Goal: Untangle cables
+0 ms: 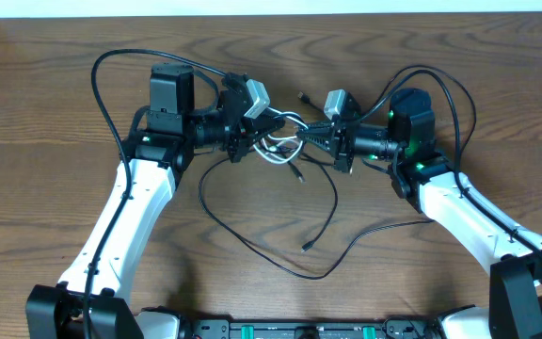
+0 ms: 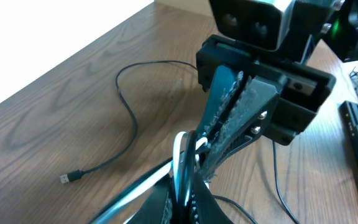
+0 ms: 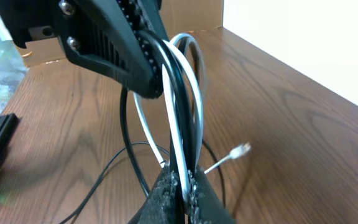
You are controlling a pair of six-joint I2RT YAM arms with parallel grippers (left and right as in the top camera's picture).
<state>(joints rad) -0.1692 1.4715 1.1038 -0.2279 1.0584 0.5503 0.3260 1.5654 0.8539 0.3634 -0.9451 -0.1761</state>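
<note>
overhead: the left gripper (image 1: 260, 135) and the right gripper (image 1: 326, 135) face each other tip to tip near the middle of the table (image 1: 55, 75), close together. the white cord (image 1: 280, 149) is bunched in the short gap between them. the black cord (image 1: 332, 202) droops from that bunch in wide loops on the near side of both grippers, with one plug end (image 1: 307, 247) lying loose inside a loop. bare wood runs out to either side, and the table's far edge lies a little beyond the grippers.

left wrist: the left gripper's fingers are clenched on the white cord, which rises straight out of them. the right gripper stands just ahead, its fingers pressed together on the same bundle. off to the left of the fingers, a stretch of black cord curls over open wood towards the table edge.

right wrist: the right gripper is clenched on the white cord, with black strands alongside. the cords rise to the left gripper's closed tips. a white plug (image 3: 240, 150) hangs to the right, above clear wood.
</note>
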